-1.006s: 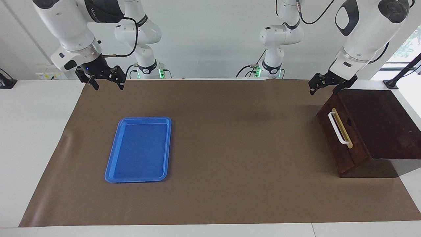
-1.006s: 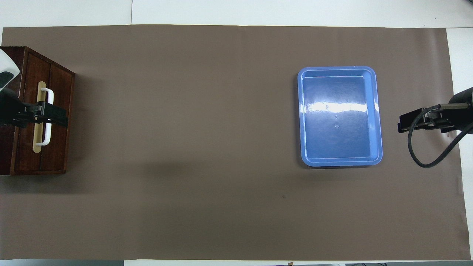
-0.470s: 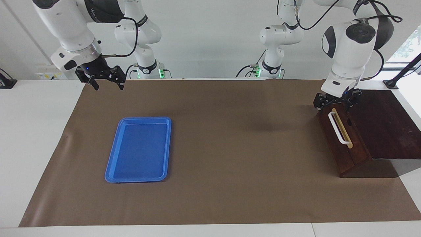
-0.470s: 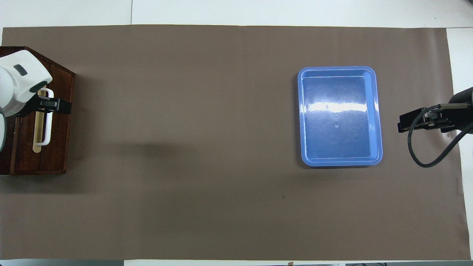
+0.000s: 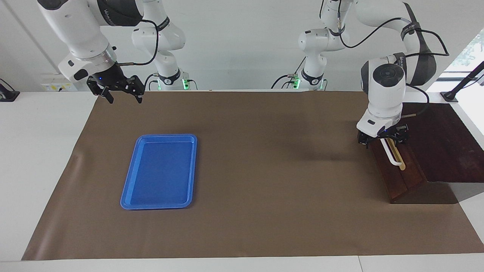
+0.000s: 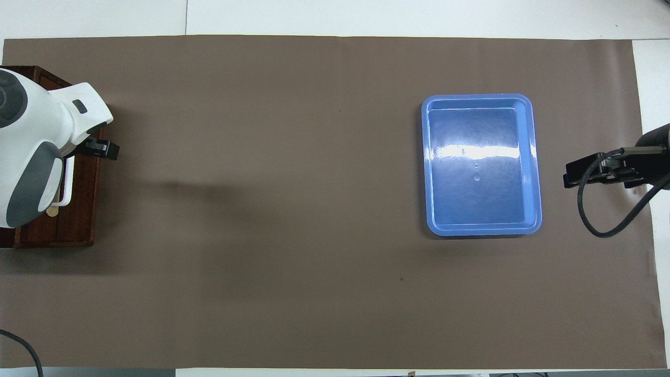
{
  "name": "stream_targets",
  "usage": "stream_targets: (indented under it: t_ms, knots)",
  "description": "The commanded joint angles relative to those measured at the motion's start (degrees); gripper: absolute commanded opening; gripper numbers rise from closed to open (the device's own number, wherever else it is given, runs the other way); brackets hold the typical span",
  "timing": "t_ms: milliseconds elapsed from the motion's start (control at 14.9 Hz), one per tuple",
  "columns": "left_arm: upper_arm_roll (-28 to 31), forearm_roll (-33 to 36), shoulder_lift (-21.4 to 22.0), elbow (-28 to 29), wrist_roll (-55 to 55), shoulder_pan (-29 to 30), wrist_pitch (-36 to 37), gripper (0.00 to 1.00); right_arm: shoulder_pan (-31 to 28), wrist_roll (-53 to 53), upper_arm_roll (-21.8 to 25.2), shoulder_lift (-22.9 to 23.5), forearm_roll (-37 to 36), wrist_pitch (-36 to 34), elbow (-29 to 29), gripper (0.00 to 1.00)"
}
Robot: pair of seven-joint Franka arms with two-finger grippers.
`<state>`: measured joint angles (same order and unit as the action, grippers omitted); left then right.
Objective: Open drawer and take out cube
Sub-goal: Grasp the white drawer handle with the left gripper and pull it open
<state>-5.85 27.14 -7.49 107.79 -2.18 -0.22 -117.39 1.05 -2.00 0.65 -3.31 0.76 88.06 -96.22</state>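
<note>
Brown matting covers most of a white table, with a pale wall above the robots' edge. One dark wooden drawer stands shut at the left arm's end of the table, its front sloping toward the mat's middle and carrying one white bar handle on a brass strip.

One left gripper is still coming down, above the drawer's handle; its fingers stand apart, both still above the bar. In the overhead view the left arm's white wrist covers much of the drawer.

One blue plastic tray lies on the mat toward the right arm's end of the table, well apart from the drawer.

One right gripper waits with its fingers apart and nothing between them, over the mat, midway along the right arm's end. No cube shows in either view.
</note>
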Motion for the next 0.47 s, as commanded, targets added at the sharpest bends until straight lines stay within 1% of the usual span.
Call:
stream_targets:
  t_ms: [0, 67, 403]
  knots:
    - [0.5, 4.0, 0.5, 3.8, -1.1, 0.8, -5.5, 1.00, -0.9, 0.8, -0.5, -0.6, -0.8, -0.2, -0.8, 1.00]
    - [0.5, 5.6, 0.4, 4.6, -1.2, 1.2, -6.6, 1.00, -0.9, 0.8, -0.6, -0.6, -0.8, -0.2, -0.8, 1.00]
    - [0.5, 5.8, 0.3, 6.8, -1.4, 1.7, -8.6, 1.00, -0.9, 0.8, -0.6, -0.6, -0.8, -0.2, -0.7, 1.00]
